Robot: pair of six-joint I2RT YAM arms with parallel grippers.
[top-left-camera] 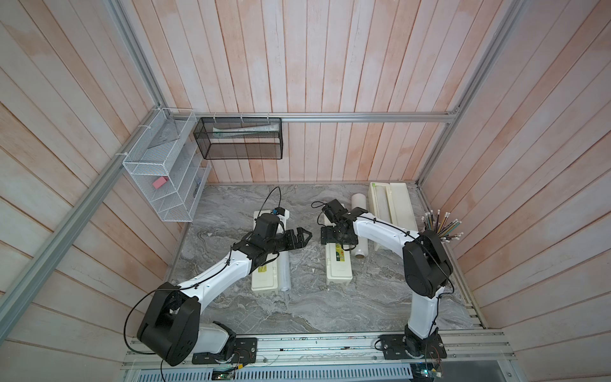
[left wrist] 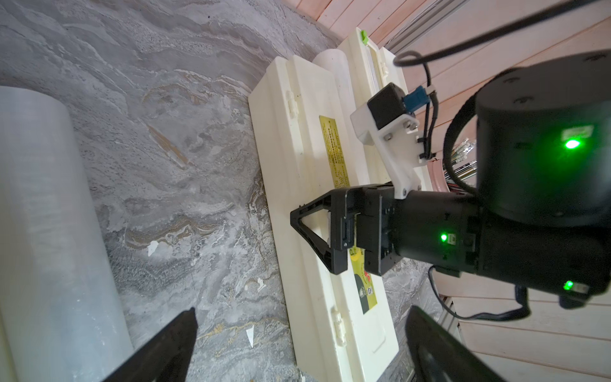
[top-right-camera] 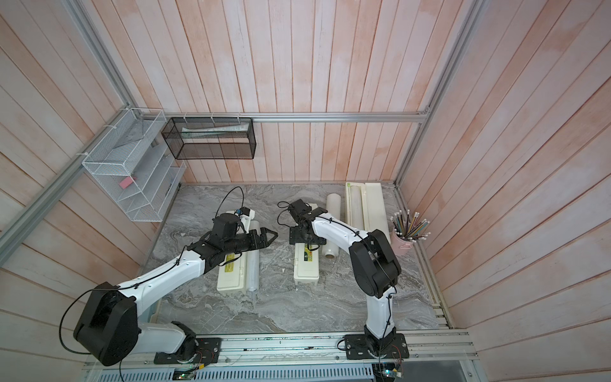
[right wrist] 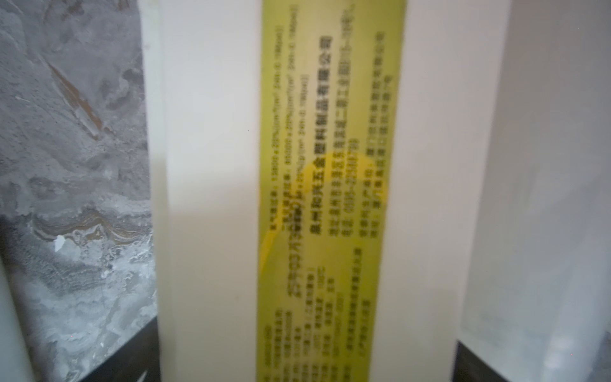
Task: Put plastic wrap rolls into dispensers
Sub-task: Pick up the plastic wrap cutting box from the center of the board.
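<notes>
Right gripper [top-left-camera: 337, 238] is spread wide just over the closed middle dispenser [top-left-camera: 339, 273] mid-frame, left gripper [top-left-camera: 302, 238] spread too, empty.

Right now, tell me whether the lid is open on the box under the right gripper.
No, the box lies flat and closed on the table, its yellow-green label facing up.

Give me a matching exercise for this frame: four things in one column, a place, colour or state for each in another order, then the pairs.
1 far dispenser
2 middle dispenser
3 pencil cup
4 black mesh basket

A hangs on the back rail
B lid open
C lid shut, under the right gripper
D pink

Pairs: 1-B, 2-C, 3-D, 4-A
</notes>
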